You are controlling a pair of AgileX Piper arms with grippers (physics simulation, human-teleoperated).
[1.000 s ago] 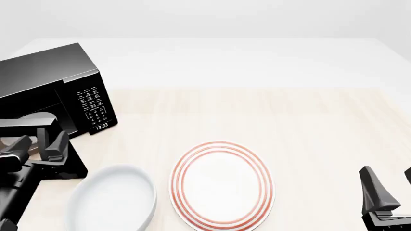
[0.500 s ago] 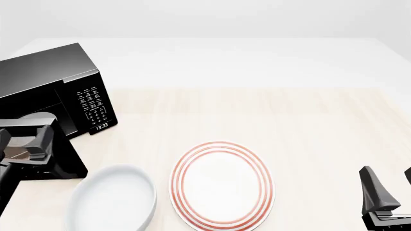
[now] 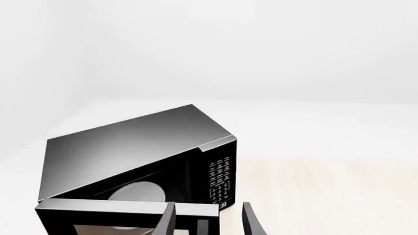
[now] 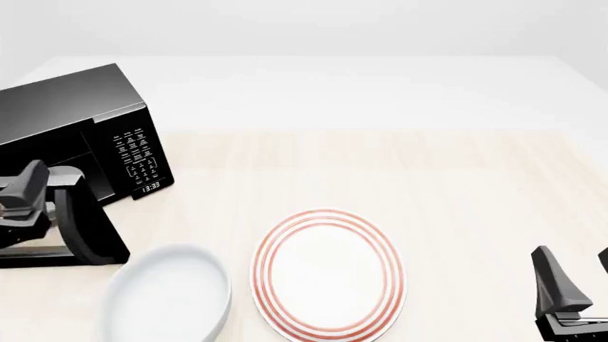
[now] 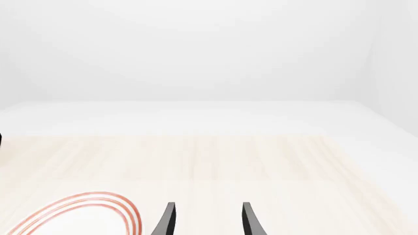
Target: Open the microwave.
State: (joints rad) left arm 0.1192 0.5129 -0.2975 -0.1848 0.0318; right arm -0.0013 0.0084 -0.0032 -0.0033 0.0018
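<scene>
At about nine o'clock on the pale wooden table (image 4: 456, 185), in the front view, sits the large black boxy microwave (image 4: 67, 114), its white-labelled keypad and lit digital clock (image 4: 150, 187) turned toward four o'clock. Its door (image 4: 90, 235) is swung well out from the body, reaching toward six o'clock, and the left wrist view looks over the door's upper edge to the round light-grey turntable (image 3: 136, 192) inside the cavity. The left gripper (image 4: 38, 196) is at the door's free end; its two dark fingers (image 3: 166, 221) stand apart with the door's end between them, but whether they press on it cannot be told. At six o'clock lies a round white plate with red rings (image 4: 328, 274), and just beside it toward eight o'clock a plain white oval bowl (image 4: 166, 296), near the door's lower corner. The right gripper (image 4: 570, 288) is at four o'clock, well apart from the microwave; its fingers (image 5: 168, 219) are spread with only bare table between them, the ringed plate's rim showing near the corner of its wrist view.
</scene>
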